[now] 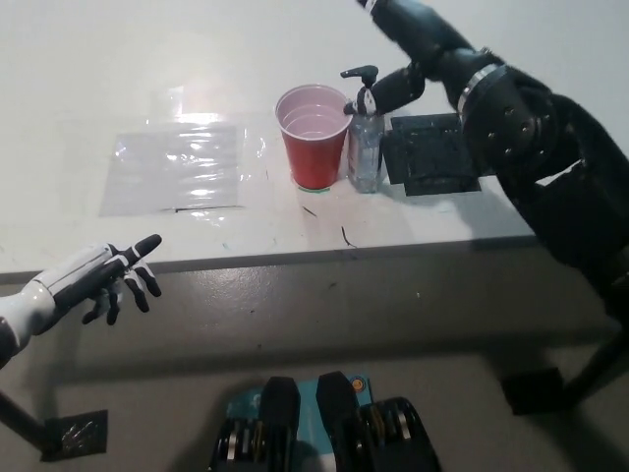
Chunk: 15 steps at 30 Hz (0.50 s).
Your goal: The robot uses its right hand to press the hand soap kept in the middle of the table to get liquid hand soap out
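Observation:
The hand soap bottle (367, 147) is clear with a black pump head (361, 75) and stands upright mid-table, right beside a red cup (315, 138). My black right hand (411, 51) reaches in from the right above the bottle; its thumb (389, 92) crosses in front of the pump's neck, and the other fingers stretch up past the picture's top edge. It holds nothing. My white left hand (101, 278) rests at the lower left in front of the table edge, fingers spread and empty.
A black square patch (425, 165) lies on the white table (295, 226) just right of the bottle, partly under my right arm. A clear plastic sheet (177, 167) lies flat to the left of the cup. The table's front edge runs across the middle.

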### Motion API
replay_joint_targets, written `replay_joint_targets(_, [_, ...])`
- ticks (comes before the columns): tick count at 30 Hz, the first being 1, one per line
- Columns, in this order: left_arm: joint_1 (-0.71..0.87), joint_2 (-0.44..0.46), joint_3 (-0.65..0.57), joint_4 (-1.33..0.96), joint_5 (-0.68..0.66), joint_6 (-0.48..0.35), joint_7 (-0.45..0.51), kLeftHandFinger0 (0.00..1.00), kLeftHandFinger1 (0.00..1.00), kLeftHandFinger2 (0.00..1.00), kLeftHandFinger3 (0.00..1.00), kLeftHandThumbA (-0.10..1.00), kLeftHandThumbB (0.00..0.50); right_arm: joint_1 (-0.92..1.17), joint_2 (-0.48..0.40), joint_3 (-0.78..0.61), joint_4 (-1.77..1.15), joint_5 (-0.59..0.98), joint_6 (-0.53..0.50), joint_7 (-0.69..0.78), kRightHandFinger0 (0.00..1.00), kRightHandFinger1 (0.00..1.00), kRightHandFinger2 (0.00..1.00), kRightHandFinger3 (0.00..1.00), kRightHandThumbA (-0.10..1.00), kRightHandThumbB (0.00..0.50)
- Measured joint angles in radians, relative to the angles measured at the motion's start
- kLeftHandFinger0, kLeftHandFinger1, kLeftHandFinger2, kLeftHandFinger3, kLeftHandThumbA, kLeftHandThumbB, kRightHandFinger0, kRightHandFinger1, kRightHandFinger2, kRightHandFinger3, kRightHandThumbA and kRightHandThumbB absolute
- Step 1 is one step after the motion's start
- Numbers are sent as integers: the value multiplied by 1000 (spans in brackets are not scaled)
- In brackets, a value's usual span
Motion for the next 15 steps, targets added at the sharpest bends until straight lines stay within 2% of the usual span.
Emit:
replay_joint_targets(3, [0,0,-1,0,3,0,0,97,189,373,638,1000,188,2,2,14,26,-24,-14,2,1000,1000,1000,1000,1000,465])
replay_joint_targets(6, [-1,0,-1,0,7,1,0,117,205,387,629,1000,162,7,2,23,49,-49,-36,6,1000,1000,1000,1000,1000,416])
replay_joint_targets(11, [-6,0,-4,-6,11,2,-2,108,202,378,624,1000,173,11,3,41,85,-79,-73,15,1000,1000,1000,1000,1000,481])
replay_joint_targets(12, [-7,0,-4,-6,11,2,-2,115,214,392,623,1000,162,12,3,45,93,-85,-82,19,1000,1000,1000,1000,1000,470])
replay_joint_targets(14, [-10,1,-5,-5,12,2,-4,108,211,393,626,1000,171,15,3,54,108,-99,-105,23,1000,1000,1000,1000,1000,477])
replay_joint_targets(15, [-12,1,-5,-5,12,2,-6,106,213,399,628,1000,180,15,4,60,119,-106,-117,23,1000,1000,1000,1000,1000,461])
